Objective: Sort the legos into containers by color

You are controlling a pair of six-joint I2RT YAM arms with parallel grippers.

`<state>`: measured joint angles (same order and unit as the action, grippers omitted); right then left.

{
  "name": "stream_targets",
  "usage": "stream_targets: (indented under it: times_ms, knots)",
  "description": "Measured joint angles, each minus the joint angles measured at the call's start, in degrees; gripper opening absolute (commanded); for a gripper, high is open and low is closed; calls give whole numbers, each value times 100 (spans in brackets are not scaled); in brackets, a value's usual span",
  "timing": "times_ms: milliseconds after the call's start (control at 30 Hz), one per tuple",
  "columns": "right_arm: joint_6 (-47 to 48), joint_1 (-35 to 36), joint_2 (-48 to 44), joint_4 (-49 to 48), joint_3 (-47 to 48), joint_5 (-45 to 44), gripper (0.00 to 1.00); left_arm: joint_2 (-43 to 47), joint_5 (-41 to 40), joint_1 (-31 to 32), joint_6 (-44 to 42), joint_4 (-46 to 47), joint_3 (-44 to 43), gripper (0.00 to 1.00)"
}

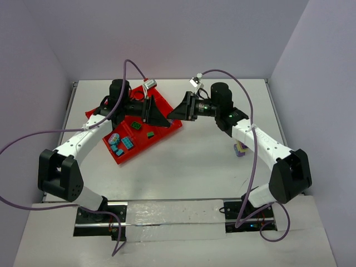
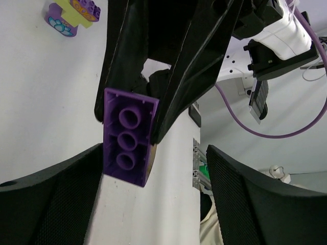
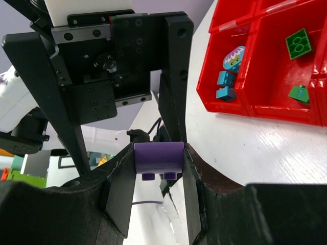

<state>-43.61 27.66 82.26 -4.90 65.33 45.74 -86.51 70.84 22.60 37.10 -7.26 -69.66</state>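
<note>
Right gripper (image 1: 173, 114) is gripping, nose-to-nose with the wide-open left gripper (image 1: 160, 118) over the red tray (image 1: 169, 129). Left wrist: its purple brick (image 2: 127, 135) is hanging between left's jaws. Right wrist: brick above desk (image 3: 265, 153). Likely handover; left closing next.

Glossy red plastic tray (image 3: 271, 87), smooth purple plastic brick (image 3: 158, 157), smooth white table (image 1: 194, 167).

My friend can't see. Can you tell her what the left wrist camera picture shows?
A purple Lego brick, hollow underside facing the camera, is pinched between the right arm's black fingers. The left arm's own fingers stand open on either side below it. A clump of purple and yellow-green Legos lies on the white table, top left.
</note>
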Motion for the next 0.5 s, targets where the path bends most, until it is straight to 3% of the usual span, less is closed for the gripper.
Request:
stream_targets:
  times_ms: [267, 400, 467, 500]
  knots:
    - [-7, 71, 55, -19, 67, 37, 1, -66, 72, 12, 41, 100, 87, 56]
    - [-35, 85, 55, -48, 88, 81, 4, -75, 84, 12, 46, 118, 144, 28]
    - [-88, 87, 55, -26, 90, 123, 22, -74, 182, 13, 7, 193, 170, 5]
    - [-100, 87, 53, -22, 92, 136, 36, -73, 207, 14, -6, 220, 172, 0]
